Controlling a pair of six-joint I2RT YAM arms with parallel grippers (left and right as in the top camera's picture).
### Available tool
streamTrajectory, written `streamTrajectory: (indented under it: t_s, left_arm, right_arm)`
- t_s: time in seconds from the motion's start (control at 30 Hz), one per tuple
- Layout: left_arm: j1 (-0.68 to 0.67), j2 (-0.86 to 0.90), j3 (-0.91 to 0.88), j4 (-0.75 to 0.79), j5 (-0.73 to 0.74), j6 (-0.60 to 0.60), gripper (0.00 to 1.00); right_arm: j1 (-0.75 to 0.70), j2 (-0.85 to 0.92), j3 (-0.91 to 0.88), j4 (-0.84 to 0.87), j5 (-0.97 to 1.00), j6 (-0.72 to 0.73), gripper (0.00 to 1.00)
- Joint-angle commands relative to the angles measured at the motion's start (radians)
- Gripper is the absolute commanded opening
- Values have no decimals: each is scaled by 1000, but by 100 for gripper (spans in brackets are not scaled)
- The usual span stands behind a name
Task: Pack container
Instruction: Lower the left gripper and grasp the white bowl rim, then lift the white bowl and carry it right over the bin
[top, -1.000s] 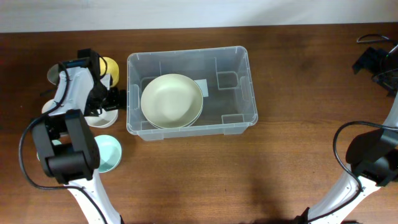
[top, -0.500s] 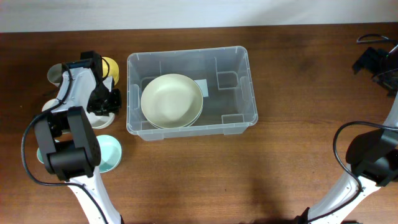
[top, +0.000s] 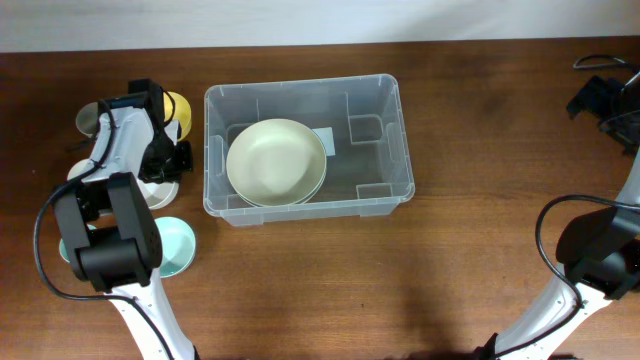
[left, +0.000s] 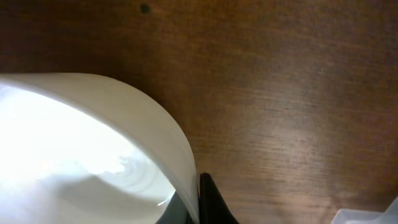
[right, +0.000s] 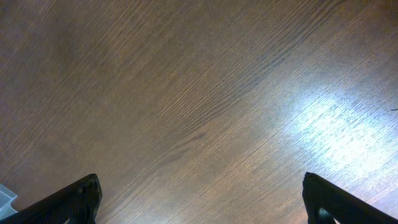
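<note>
My left gripper (top: 168, 160) at the white bowl (left: 74, 143), left of the container (top: 405, 140); grip unclear. Right gripper (right: 199, 190) spread wide.

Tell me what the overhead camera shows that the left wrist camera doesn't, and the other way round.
Only overhead: the inside of the container with a cream bowl in it, a yellow cup, a mint bowl and the right arm. Only the left wrist: a close look at the rim of the white bowl, with one dark fingertip of the left end effector just outside it; whether it grips is unclear. Both: the white bowl, the wooden table and the container, only a corner of it in the wrist view.
</note>
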Motion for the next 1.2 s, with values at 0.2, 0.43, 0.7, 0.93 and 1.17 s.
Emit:
streamTrajectory:
  t_s: [0.2,0.43,0.7,0.93,1.17]
  left_arm:
    - [-32,13,245,-165,44,1,1]
    - [-65,12,548,-321,55,2,1]
    - [-187,12,834,-373,55,2,1]
    - [-441,14,873,-278,55,2,1]
    - [-668,24,872,-141,-17,2,1]
  right_arm:
    - [-6,3,-4,0,11,0,99]
    - [-6,3,-4,0,11,0,99]
    - [-6,3,-4,0,11,0,99]
    - [-6,3,-4,0,11,0,99]
    - [-6,3,-4,0,11,0,99]
